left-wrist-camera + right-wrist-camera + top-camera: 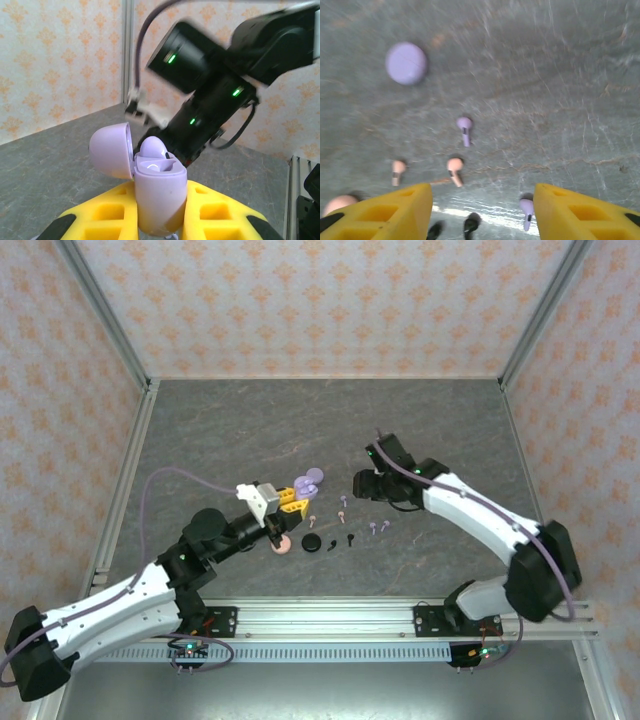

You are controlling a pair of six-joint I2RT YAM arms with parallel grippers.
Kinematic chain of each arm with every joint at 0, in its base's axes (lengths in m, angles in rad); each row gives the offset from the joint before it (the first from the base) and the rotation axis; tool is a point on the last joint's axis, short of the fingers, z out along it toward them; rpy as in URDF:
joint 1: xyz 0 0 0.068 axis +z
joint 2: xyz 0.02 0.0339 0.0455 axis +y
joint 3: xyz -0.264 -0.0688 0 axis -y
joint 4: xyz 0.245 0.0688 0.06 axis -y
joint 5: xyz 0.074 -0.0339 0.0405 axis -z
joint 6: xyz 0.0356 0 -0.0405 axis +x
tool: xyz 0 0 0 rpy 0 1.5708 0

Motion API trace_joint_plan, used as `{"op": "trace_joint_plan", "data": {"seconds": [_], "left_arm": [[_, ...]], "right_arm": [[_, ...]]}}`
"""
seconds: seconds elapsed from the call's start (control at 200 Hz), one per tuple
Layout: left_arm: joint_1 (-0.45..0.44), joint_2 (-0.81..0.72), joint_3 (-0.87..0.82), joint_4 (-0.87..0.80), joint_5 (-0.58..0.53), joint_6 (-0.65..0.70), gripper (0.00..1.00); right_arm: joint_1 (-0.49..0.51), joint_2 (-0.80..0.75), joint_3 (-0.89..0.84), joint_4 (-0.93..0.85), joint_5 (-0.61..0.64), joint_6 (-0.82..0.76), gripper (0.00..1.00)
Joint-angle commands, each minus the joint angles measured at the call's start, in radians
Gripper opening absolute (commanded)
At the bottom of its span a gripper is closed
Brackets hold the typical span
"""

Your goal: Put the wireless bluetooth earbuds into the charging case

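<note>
My left gripper [161, 205] is shut on an open lavender charging case [161, 192], which it holds upright between its yellow fingers [220, 210]. The lid [111, 150] is swung back to the left and one lavender earbud [152, 148] sits in the case. In the top view this gripper [288, 502] and the case [303, 486] are at mid-table. My right gripper [482, 215] hangs open over loose earbuds on the table: lavender ones [464, 129] [526, 211], pink ones [454, 169] [397, 170] and black ones [470, 225]. The lavender one at the lower right lies by the right finger's inner edge. Nothing is between these fingers.
A round lavender disc [406, 63] lies farther off on the table. A pink case [282, 544] and a black case [315, 544] lie near the front, beside the left gripper. The right arm [215, 85] looms close behind the held case. Walls enclose the table.
</note>
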Motion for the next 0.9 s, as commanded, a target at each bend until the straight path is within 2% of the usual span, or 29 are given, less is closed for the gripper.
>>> {"op": "trace_joint_plan", "data": {"seconds": [0.0, 0.395, 0.696, 0.891], "left_arm": [[-0.006, -0.041, -0.017, -0.016, -0.022, 0.018, 0.0], [-0.006, -0.138, -0.051, -0.044, -0.023, 0.021, 0.0], [-0.006, -0.269, -0.089, -0.091, -0.068, 0.03, 0.0], [-0.007, -0.275, -0.09, -0.095, -0.071, 0.031, 0.0]], "right_arm": [[0.018, 0.08, 0.069, -0.051, 0.021, -0.017, 0.53], [0.118, 0.428, 0.265, -0.088, 0.106, -0.036, 0.46], [0.122, 0.529, 0.317, -0.081, 0.133, -0.044, 0.4], [0.122, 0.569, 0.335, -0.066, 0.135, -0.045, 0.36]]}}
